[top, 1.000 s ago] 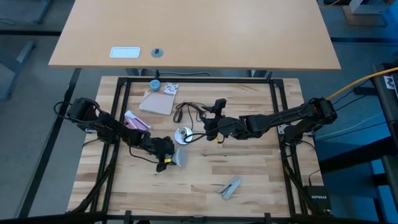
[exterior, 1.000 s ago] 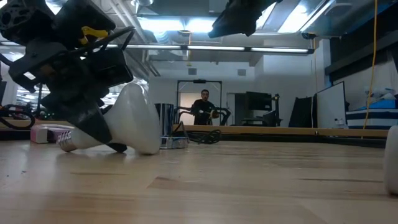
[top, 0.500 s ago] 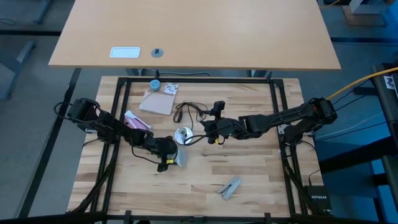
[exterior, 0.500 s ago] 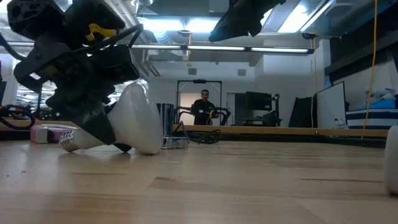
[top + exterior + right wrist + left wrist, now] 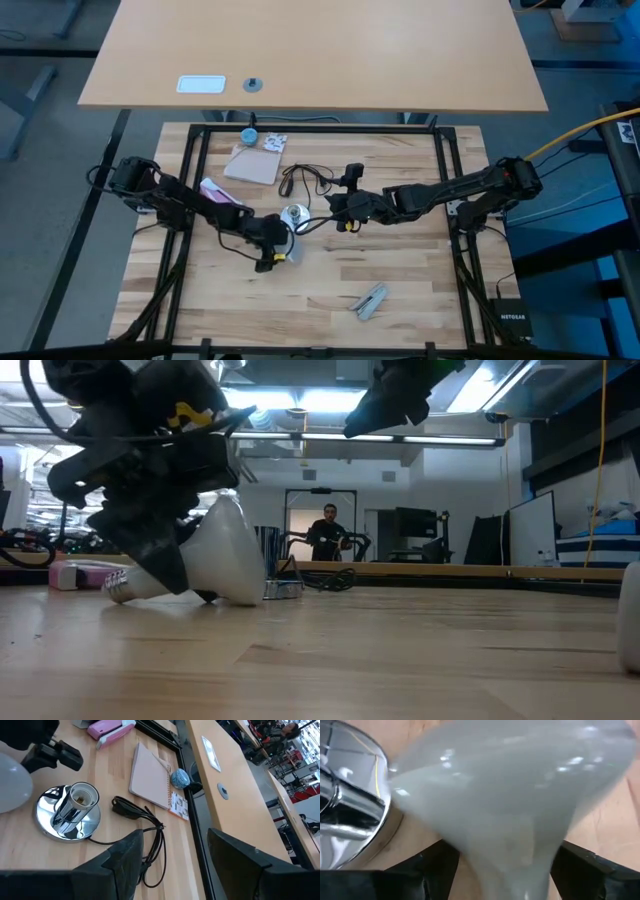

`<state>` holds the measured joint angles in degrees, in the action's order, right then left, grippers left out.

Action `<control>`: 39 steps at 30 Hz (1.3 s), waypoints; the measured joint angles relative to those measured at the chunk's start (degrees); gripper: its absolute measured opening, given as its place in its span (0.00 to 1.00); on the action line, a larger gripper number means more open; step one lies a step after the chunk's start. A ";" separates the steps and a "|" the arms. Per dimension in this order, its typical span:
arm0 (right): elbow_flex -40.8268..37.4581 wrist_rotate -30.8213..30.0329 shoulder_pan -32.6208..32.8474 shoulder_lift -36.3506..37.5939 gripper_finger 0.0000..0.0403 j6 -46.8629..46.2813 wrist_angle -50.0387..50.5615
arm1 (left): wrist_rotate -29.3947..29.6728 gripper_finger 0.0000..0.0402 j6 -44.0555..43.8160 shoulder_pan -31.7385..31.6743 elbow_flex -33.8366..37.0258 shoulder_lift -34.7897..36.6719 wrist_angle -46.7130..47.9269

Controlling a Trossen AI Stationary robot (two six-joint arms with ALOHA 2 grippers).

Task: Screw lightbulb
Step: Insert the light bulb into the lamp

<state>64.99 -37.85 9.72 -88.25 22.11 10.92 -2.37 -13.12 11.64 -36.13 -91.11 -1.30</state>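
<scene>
Left gripper (image 5: pixel 283 249) sits mid-surface w/ fingers spread either side of the lightbulb (image 5: pixel 215 555), which lies tilted on the wooden surface (image 5: pixel 400 270), neck low, just beside the silver lamp base (image 5: pixel 67 812). Right gripper (image 5: pixel 338 207), fingers spread & empty, hovers near the base.
</scene>
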 joint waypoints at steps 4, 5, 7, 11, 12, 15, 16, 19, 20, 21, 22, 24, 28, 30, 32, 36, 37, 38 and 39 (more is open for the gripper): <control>0.00 0.00 0.00 0.00 0.56 0.00 -0.02 | -0.02 0.69 -0.22 -0.33 -1.78 0.00 4.25; 0.00 0.00 0.00 0.00 0.56 0.00 -0.02 | -0.02 0.69 -0.54 -0.33 -2.13 0.00 4.74; 0.00 0.00 0.00 0.00 0.56 0.00 -0.04 | 0.00 0.69 -1.39 -0.33 -3.23 0.00 6.14; 0.00 -0.01 0.00 0.00 0.56 0.00 -0.04 | 0.00 0.69 -0.98 -0.33 -5.43 -0.01 7.54; 0.00 0.00 0.00 0.01 0.56 0.00 -0.07 | -0.01 0.69 -0.72 -0.35 -5.85 -0.01 8.14; 0.00 0.00 0.00 0.00 0.56 0.00 -0.04 | -0.03 0.69 -0.35 -0.41 -6.67 -0.02 8.89; 0.00 0.00 0.00 0.00 0.56 0.01 -0.04 | -0.04 0.69 -0.32 -0.41 -6.74 0.00 8.83; 0.00 -0.02 0.00 0.00 0.56 0.02 -0.04 | -0.04 0.69 -0.32 -0.41 -6.74 -0.02 8.92; 0.00 -0.01 0.00 0.00 0.56 0.02 -0.04 | -0.04 0.69 -0.32 -0.41 -6.74 -0.01 9.02; 0.00 -0.02 0.00 0.00 0.56 0.02 -0.05 | -0.04 0.69 -0.27 -0.39 -6.74 -0.01 9.15; 0.00 -0.02 0.00 0.00 0.56 0.02 -0.04 | -0.06 0.69 -0.08 -0.39 -6.74 -0.02 9.31; 0.00 -0.02 0.00 0.00 0.56 0.02 -0.04 | -0.07 0.69 0.14 -0.39 -6.75 -0.02 9.44; 0.00 -0.02 0.00 0.00 0.56 0.02 -0.07 | -0.09 0.69 0.23 -0.39 -6.76 -0.02 9.44; 0.00 -0.02 0.00 0.00 0.56 0.02 -0.07 | -0.09 0.69 0.25 -0.39 -6.78 0.00 9.44; 0.00 -0.02 0.00 0.00 0.56 0.02 -0.07 | -0.11 0.69 0.27 -0.39 -6.78 -0.01 9.45; 0.00 -0.02 0.00 0.00 0.56 0.03 -0.07 | -0.14 0.68 0.45 -0.39 -6.78 -0.02 9.50; 0.00 -0.02 0.00 0.00 0.56 0.02 -0.07 | -0.15 0.67 0.90 -0.39 -6.79 -0.01 9.55; 0.00 -0.02 0.02 0.00 0.56 0.02 -0.07 | -0.15 0.66 1.50 -0.39 -6.81 -0.01 9.63; 0.00 -0.02 0.00 0.00 0.56 0.03 -0.07 | -0.15 0.64 1.69 -0.39 -6.81 0.00 9.71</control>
<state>64.99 -37.87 9.72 -88.25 22.13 10.85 -2.52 -11.42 11.25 -42.94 -91.11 8.41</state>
